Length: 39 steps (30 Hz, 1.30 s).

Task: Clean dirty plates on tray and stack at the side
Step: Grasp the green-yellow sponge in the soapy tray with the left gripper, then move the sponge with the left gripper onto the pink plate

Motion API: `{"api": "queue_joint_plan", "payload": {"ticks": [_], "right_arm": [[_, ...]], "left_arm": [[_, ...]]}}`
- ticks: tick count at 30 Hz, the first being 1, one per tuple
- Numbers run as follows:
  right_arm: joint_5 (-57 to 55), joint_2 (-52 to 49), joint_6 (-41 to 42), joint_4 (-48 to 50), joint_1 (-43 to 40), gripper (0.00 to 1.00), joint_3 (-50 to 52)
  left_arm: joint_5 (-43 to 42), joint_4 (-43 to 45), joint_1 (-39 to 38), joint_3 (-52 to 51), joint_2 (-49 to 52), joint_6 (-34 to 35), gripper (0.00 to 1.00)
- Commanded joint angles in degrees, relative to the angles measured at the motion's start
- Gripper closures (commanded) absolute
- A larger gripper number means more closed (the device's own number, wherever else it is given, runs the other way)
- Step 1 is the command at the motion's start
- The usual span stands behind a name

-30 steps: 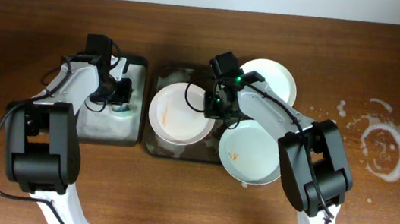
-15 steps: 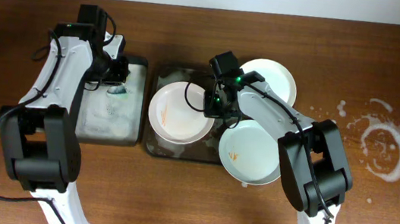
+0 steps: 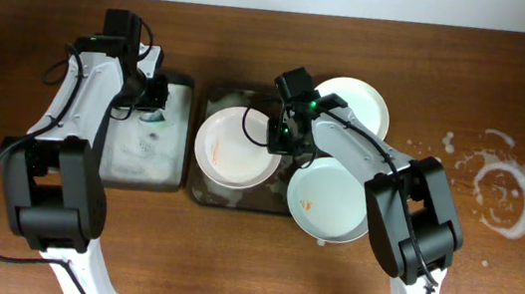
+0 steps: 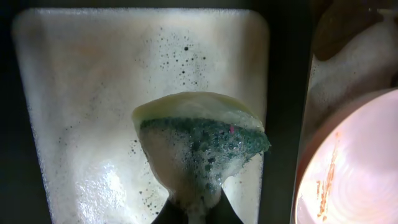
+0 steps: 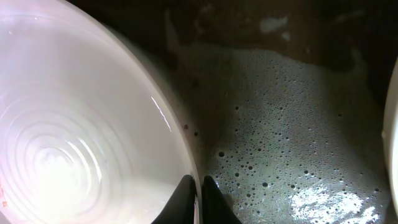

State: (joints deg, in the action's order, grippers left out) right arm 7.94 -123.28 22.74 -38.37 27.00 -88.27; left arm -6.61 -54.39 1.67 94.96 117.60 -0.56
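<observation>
On the desk (image 3: 56, 31), toward the middle, sits the dark tray (image 3: 236, 200), its floor under bubbly suds (image 5: 280, 162). Your right tool (image 5: 198, 186) is clamped shut on the right rim of the left plate (image 3: 232, 148), one finger inside the rim and one outside. That plate lies over the tray's left part and carries a faint orange smear.

Two more plates crowd your right arm. The far plate (image 3: 359, 99) sits just beyond the wrist and looks clean from overhead. The near plate (image 3: 331, 206) lies under the forearm, with orange specks close to its left edge. Both reach past the tray's visible outline, and you cannot tell how much of the tray lies beneath them. The near plate and the held plate sit just beside each other, edges close together below the tool.

Just beside the tray on its left is a narrower dark tray (image 3: 188, 84) filled with whitish foam. Your left tool (image 4: 194, 210) is closed on a green sponge (image 4: 202, 146), pinching its lower end so the soapy pad fans out over the foam. Whether the sponge touches the foam is unclear. Well apart to the right, a white ring-shaped smear (image 3: 503, 192) marks the bare wood.
</observation>
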Motion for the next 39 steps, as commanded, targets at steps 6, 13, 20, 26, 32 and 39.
{"api": "queue_joint_plan", "payload": {"ticks": [6,13,20,26,32,39], "right_arm": [[-1.14,-0.87,0.26,0.07,0.37,0.94,0.72],[-1.11,-0.87,0.26,0.09,0.37,0.94,0.72],[-0.90,-0.87,0.28,0.28,0.37,0.94,0.72],[-0.90,-0.87,0.28,0.46,0.37,0.94,0.72],[-0.90,-0.87,0.28,0.48,0.37,0.93,0.72],[-0.87,-0.87,0.28,0.52,0.37,0.94,0.72]], "left_arm": [[-0.15,0.68,-1.84,-0.33,0.26,1.07,0.99],[-14.86,-1.55,-7.41,-0.33,0.26,1.22,0.99],[-14.62,5.07,-14.67,-10.19,0.81,4.55,0.99],[-4.57,16.24,-15.28,-16.72,0.81,6.60,0.99],[9.29,28.20,-15.28,-18.34,0.92,6.56,0.99],[-7.34,23.71,-16.20,-19.12,1.07,-0.63,0.99]]}}
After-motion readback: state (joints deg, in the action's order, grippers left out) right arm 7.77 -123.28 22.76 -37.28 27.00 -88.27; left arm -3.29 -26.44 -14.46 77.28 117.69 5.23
